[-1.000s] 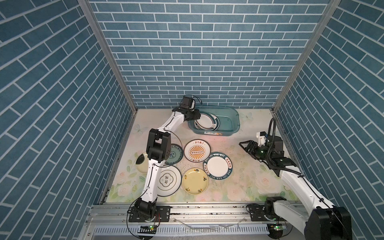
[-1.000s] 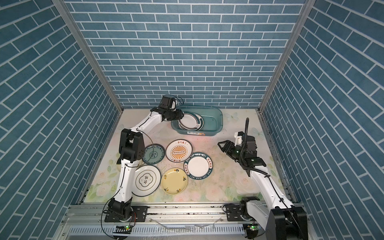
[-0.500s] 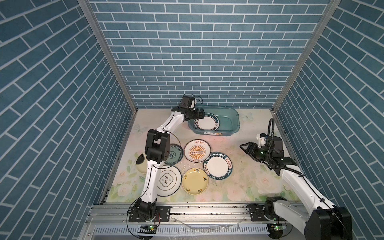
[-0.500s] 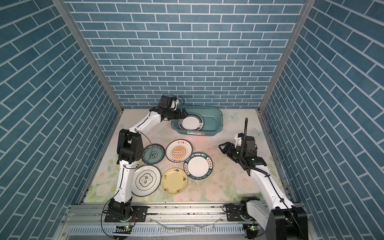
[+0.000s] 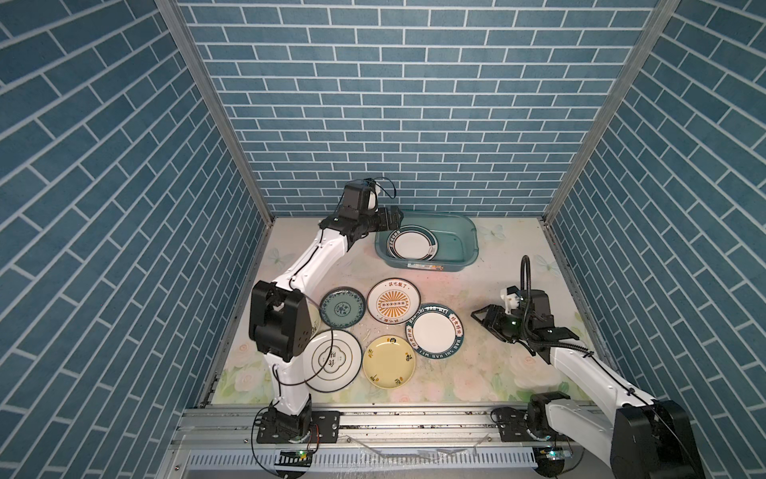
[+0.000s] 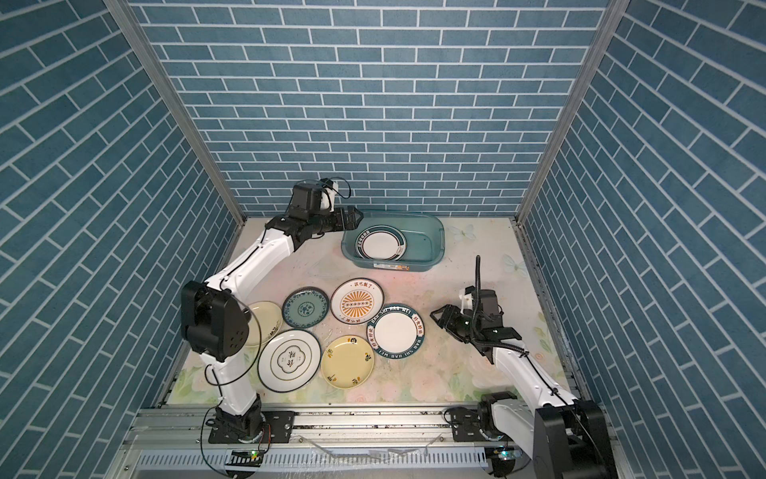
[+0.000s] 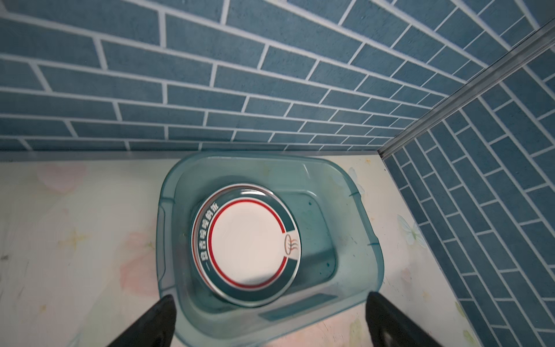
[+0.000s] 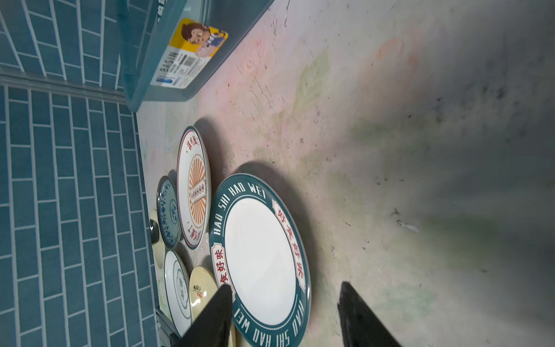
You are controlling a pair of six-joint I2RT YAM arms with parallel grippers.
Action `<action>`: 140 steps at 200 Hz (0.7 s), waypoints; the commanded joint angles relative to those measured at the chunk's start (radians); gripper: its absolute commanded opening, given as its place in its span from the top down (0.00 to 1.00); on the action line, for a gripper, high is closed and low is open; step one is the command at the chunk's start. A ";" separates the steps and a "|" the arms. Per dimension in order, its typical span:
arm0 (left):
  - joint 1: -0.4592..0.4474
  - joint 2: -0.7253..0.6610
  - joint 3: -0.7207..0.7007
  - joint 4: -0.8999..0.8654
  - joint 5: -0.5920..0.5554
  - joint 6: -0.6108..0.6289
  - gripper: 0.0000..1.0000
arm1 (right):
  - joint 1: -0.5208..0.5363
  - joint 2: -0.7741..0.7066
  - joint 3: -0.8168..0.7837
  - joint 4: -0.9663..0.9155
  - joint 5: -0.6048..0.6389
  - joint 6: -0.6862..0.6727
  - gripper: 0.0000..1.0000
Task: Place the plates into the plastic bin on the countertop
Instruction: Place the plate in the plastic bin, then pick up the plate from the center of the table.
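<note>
The teal plastic bin [image 5: 427, 268] [image 6: 393, 266] [image 7: 345, 195] stands at the back of the countertop [image 5: 489, 373]. A white plate with a dark rim [image 5: 412, 244] [image 6: 380, 244] [image 7: 249, 243] lies inside it, stacked on at least one other. My left gripper [image 5: 396, 217] [image 6: 356, 217] [image 7: 270, 296] hangs open and empty over the bin's left end. Several plates lie on the counter, among them a teal-lettered one [image 5: 434, 330] [image 8: 259, 258], an orange sunburst one [image 5: 393, 300], a teal floral one [image 5: 343, 307] and a yellow one [image 5: 389, 361]. My right gripper [image 5: 476, 317] [image 6: 435, 315] [image 8: 286, 285] is open, low beside the lettered plate's right rim.
A white plate with a black outline [image 5: 331, 361] lies at the front left, by my left arm's elbow [image 5: 277, 319]. A cream plate [image 6: 265, 317] is partly hidden behind that elbow. Blue brick walls close in three sides. The bin's label [image 8: 192, 54] faces the plates.
My left gripper opened and let go of the plate, which settled flat in the bin. My right gripper dropped toward the lettered plate and its jaws narrowed a little.
</note>
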 commanded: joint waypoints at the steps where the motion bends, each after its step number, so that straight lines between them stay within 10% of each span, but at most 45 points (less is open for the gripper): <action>1: -0.004 -0.118 -0.200 0.144 -0.031 -0.090 0.00 | 0.042 0.047 -0.011 0.109 -0.009 0.045 0.46; 88: -0.015 -0.517 -0.643 0.148 -0.006 -0.130 0.00 | 0.117 0.197 -0.054 0.233 -0.014 0.057 0.56; 140: -0.005 -0.467 -0.697 0.207 0.036 -0.138 0.00 | 0.124 0.281 -0.060 0.327 -0.029 0.079 0.67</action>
